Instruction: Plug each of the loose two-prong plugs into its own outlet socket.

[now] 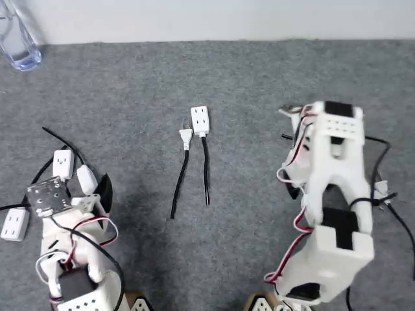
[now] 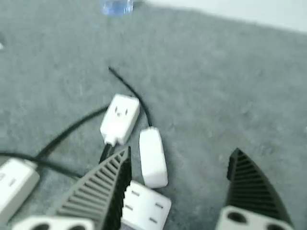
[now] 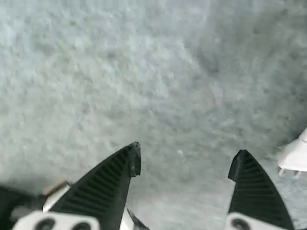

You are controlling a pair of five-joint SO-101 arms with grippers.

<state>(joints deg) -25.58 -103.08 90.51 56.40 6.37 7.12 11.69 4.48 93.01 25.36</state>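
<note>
The left gripper (image 2: 182,155) gapes wide with nothing in it. The nearest loose plug (image 2: 152,157), a small smooth white block on a black cord, lies just beside one of its jaws, with an outlet socket (image 2: 120,117) just beyond. I'd reckon the plug light, hard and a bit slippery, its limp cord dragging; best pinched across the body's flat sides. The right gripper (image 3: 189,148) is likewise spread and empty, over bare grey worktop (image 3: 120,72).

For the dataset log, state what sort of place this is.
Likely a robotics lab test table: a grey carpet-like mat, a white plastic robot arm with exposed wiring, and a white outlet socket on a short black cord.
</note>
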